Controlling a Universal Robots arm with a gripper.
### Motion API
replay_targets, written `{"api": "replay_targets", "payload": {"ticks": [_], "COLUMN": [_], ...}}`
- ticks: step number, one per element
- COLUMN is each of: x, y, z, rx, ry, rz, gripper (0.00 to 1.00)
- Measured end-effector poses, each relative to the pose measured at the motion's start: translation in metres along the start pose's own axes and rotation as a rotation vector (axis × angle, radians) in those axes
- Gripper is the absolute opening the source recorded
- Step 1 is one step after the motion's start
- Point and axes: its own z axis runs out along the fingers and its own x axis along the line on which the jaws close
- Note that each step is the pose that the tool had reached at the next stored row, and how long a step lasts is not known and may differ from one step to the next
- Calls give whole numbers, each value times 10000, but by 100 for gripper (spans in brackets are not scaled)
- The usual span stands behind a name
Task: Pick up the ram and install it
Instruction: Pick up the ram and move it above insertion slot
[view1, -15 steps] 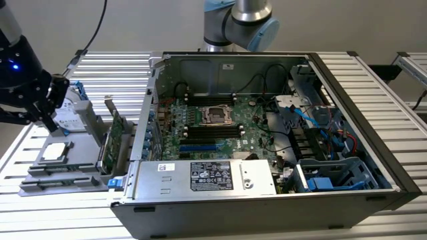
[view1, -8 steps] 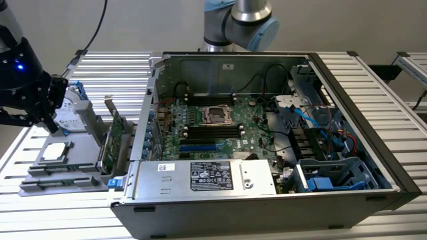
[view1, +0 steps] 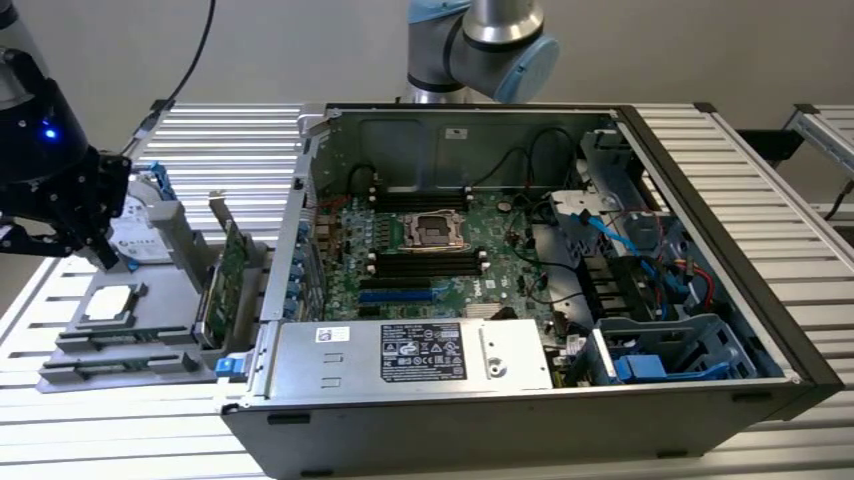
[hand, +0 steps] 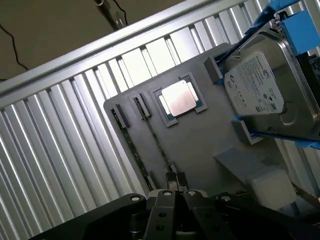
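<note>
Two ram sticks stand on edge in slots of a grey holder tray (hand: 200, 145). One ram stick (hand: 157, 145) runs beside the CPU, the other (hand: 131, 142) lies further out. My gripper (hand: 175, 192) hangs above the near end of the inner stick with its fingers shut together and nothing between them. In the exterior view my gripper (view1: 96, 250) hovers over the tray (view1: 147, 320) at the exterior view's left, outside the open computer case (view1: 534, 400). The black memory slots (view1: 424, 262) on the motherboard sit beside the CPU socket (view1: 434, 228).
On the tray sit a loose CPU (hand: 177, 97), a silver hard drive (hand: 257, 92) in a blue bracket and an upright green expansion card (view1: 230, 275). The case holds a power supply (view1: 414, 355), cables (view1: 627, 250) and a blue drive cage (view1: 667, 350). The table is slatted metal.
</note>
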Motion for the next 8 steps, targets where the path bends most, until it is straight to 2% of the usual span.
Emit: {"api": "replay_targets", "payload": {"ticks": [8], "x": [-1], "y": [-1], "z": [18], "rx": [38], "ry": [70], "rz": [-1464], "gripper": [11]}}
